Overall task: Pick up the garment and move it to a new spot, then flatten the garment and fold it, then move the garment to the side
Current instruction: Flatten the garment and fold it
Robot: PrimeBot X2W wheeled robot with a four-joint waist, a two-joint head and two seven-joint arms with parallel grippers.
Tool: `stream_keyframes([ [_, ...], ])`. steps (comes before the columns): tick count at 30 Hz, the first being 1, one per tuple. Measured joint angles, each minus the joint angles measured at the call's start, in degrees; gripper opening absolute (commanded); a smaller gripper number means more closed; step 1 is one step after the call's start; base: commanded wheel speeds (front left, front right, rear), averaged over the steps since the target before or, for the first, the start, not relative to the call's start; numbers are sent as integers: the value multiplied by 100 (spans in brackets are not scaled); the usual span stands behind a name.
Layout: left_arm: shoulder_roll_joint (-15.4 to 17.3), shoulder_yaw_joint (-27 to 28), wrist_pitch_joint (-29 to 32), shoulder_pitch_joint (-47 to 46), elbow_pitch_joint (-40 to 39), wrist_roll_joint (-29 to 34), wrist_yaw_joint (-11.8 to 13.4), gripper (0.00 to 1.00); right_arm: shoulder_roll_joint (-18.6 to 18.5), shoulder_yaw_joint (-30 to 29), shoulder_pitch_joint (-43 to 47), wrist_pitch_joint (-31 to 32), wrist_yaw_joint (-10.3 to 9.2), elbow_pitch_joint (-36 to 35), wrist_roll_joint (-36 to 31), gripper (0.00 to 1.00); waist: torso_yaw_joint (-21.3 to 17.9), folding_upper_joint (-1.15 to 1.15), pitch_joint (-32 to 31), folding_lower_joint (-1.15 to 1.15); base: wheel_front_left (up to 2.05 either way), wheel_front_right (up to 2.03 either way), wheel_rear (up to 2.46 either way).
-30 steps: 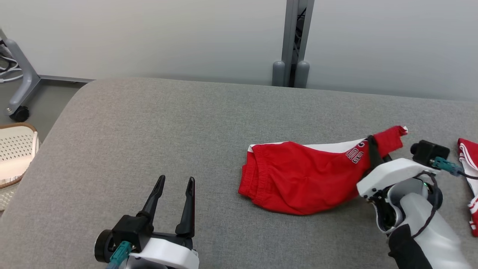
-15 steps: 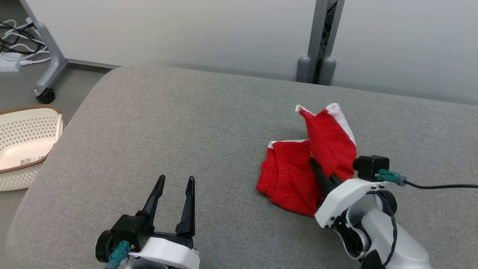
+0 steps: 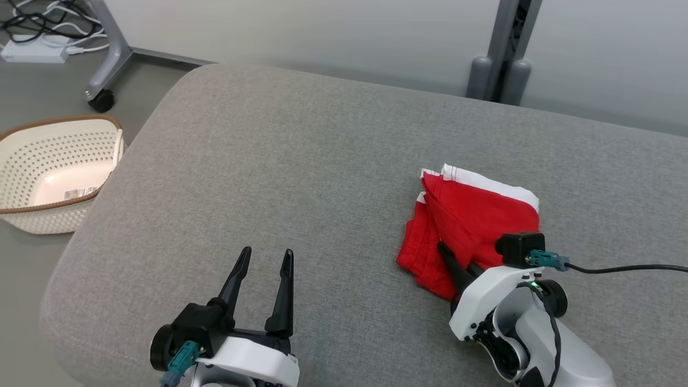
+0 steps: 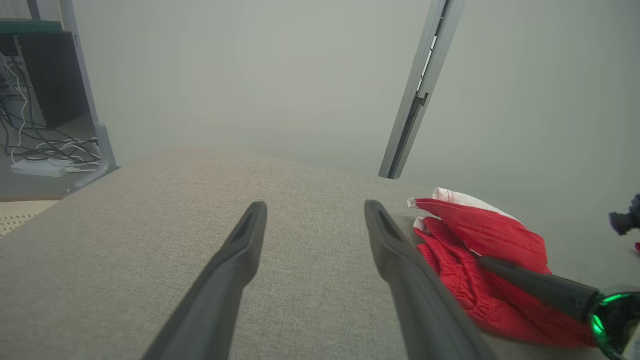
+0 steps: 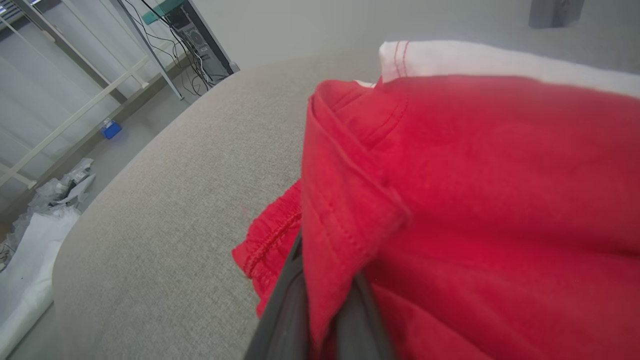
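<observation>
- Overall, pale grey wall panels point(image 3: 322, 27) close the back of the room, with a grey upright post point(image 3: 508, 43) standing between two of them.
- Below them, a wide padded surface point(image 3: 301, 177) in grey woven cloth, its corners rounded, takes up most of the head view.
- Grey floor point(image 3: 48, 80) shows off its left side; in the right wrist view the floor carries crumpled white sheeting point(image 5: 45, 200) and a small blue object point(image 5: 110, 129).
- A cream perforated basket point(image 3: 64, 145) with a brown rim sits on the floor just beside the surface's left edge.
- The garment point(image 3: 484, 209), red with a white band along its far edge, lies doubled over on the right half of the surface, toward the near side.
- The right gripper point(image 3: 449, 255) is clenched on a fold at the garment's near left edge; the right wrist view shows red cloth pinched between its two fingers point(image 5: 285, 310).
- The left gripper point(image 3: 267, 251) hangs over the near left of the surface with fingers spread and nothing between them, well apart from the garment.
- A grey frame leg on a black wheel point(image 3: 102, 99) stands on the floor at the far left.
- Beside it lie a white power strip point(image 3: 29, 49) and tangled cables.
</observation>
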Motion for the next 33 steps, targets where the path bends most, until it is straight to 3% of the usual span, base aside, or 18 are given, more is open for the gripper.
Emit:
stream_keyframes([
  [2,0,-46,0,-15,0,-34,25,100,0,-10,-19,22,0,75,-41,0,96,0,61,0,0,0,0],
  [3,0,-63,0,-15,0,-36,27,100,-1,-16,-21,21,0,92,-41,10,124,0,78,0,0,0,0],
  [4,0,-77,0,-15,-1,-38,29,100,-2,-13,-21,20,0,116,-41,31,149,0,93,0,0,0,0],
  [5,0,-88,0,-16,-2,-44,31,100,-1,-8,-21,15,0,136,-45,100,168,0,107,0,0,0,0],
  [13,0,-71,0,-19,20,-43,78,100,2,237,-19,24,0,-79,105,100,152,0,93,0,0,0,0],
  [23,1,85,0,2,51,60,21,100,0,594,174,275,0,-895,488,100,-216,0,-174,0,0,0,0],
  [29,1,182,-1,43,46,114,-23,100,0,375,258,345,0,-1289,437,100,-516,0,-353,0,0,0,0],
  [33,-2,233,0,131,38,129,-48,100,0,-120,281,394,0,-1490,-122,100,-764,0,-509,0,0,0,0],
])
